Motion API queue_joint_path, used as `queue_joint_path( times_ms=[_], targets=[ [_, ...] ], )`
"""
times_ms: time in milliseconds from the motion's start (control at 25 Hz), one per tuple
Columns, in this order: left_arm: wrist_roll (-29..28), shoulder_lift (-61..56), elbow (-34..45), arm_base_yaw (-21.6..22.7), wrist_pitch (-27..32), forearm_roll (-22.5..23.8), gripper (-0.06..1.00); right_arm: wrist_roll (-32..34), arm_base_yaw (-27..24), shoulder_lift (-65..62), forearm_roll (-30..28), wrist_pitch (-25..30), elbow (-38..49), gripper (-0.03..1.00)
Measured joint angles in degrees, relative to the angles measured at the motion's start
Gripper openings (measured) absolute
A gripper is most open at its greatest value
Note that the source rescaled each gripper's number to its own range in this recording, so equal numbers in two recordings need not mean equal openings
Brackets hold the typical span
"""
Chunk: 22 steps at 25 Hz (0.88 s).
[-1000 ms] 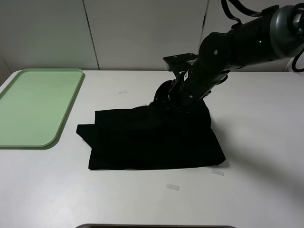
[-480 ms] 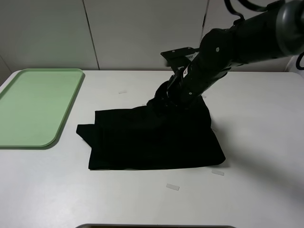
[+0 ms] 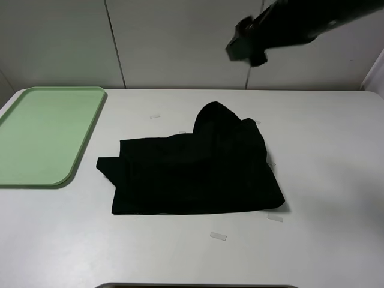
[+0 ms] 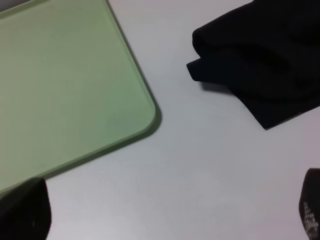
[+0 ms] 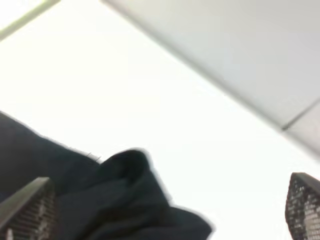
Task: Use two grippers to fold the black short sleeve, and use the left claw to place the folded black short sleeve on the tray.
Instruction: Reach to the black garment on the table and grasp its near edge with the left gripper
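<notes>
So here's where we're at: the black short sleeve (image 3: 192, 171) lies in the middle of the white worktop (image 3: 336, 180). It's folded into a rough rectangle, with a hump of fabric bunched up at its far edge and a sleeve poking out toward the tray (image 3: 42, 138). That mint-green tray sits off to the left, near the shirt but not touching it, with bare worktop between them.

The right arm (image 3: 300, 21) is way up over the back of the worktop, blurry and clear of the cloth. On the right gripper (image 5: 165, 210), the wrist cam shows us the fingers (image 5: 300, 207) spread wide with nothing pinched and the fabric hump below them. The left claw (image 4: 167, 215) hovers over the worktop by the tray corner nearest the sleeve. Its fingers (image 4: 22, 212) are spread wide too, holding nothing.

We count a few small tape strips (image 3: 218, 236) around the shirt.
</notes>
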Motion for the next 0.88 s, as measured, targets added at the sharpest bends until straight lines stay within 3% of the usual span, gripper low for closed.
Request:
queue_joint_path(
  times_ms=[160,560,880],
  targets=[
    [0.0,0.0,0.0,0.0,0.0,0.0,1.0,1.75,-0.79,-12.92,-5.74,2.89,0.0,1.0],
    [0.0,0.0,0.0,0.0,0.0,0.0,1.0,4.53,-11.37,-42.4,-6.87,14.31,0.06,1.0],
    [0.0,0.0,0.0,0.0,0.0,0.0,1.0,4.53,-11.7,-60.87,-6.37,26.26,-0.06,1.0]
  ],
)
